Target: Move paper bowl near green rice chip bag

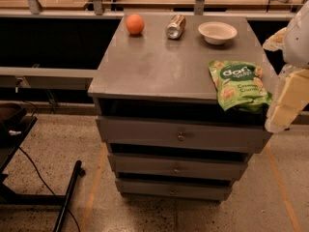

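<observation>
- A small, round, off-white paper bowl [217,32] sits upright at the far right of the grey wooden table [154,66].
- A flat, bright green rice chip bag [240,85] overhangs the near right edge, apart from the bowl.
- A round orange fruit [135,24] and a tipped silver metal can [175,26] lie left of the bowl.
- The cream pincer [286,103] is just beside the bag; I cannot tell whether it is apart or together.

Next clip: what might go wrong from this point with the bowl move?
1. The green rice chip bag overhangs the front edge of the cabinet; the pincer, at the cabinet's right side just beside the bag, might knock it off.
2. The can lies on its side left of the paper bowl; a bump during the reach could set it rolling.
</observation>
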Available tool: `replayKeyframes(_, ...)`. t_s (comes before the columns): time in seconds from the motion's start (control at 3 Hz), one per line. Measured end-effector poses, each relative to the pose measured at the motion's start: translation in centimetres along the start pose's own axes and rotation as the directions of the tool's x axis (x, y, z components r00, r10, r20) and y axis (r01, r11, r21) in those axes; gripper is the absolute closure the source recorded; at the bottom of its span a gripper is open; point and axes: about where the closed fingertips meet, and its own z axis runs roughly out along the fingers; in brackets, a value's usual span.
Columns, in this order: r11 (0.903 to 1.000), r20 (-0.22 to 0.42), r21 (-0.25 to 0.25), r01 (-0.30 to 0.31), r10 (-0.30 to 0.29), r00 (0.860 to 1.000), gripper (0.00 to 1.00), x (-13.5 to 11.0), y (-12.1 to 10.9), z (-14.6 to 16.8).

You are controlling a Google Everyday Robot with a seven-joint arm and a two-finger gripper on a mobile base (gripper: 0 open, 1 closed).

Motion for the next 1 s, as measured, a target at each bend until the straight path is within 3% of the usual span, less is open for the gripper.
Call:
replayKeyframes(0.33, 1.0000, 0.000, 0.000, 0.000, 0.000, 1.000, 0.00, 0.0, 0.0, 0.0)
replayKeyframes(0.67, 0.9996, 0.005, 0.027, -0.001, 0.001, 1.000, 0.00, 0.3, -2.1, 0.2)
replayKeyframes(1.0, 0.9917, 0.020, 0.129, 0.001, -0.003, 1.000, 0.00, 1.2, -8.2, 0.4)
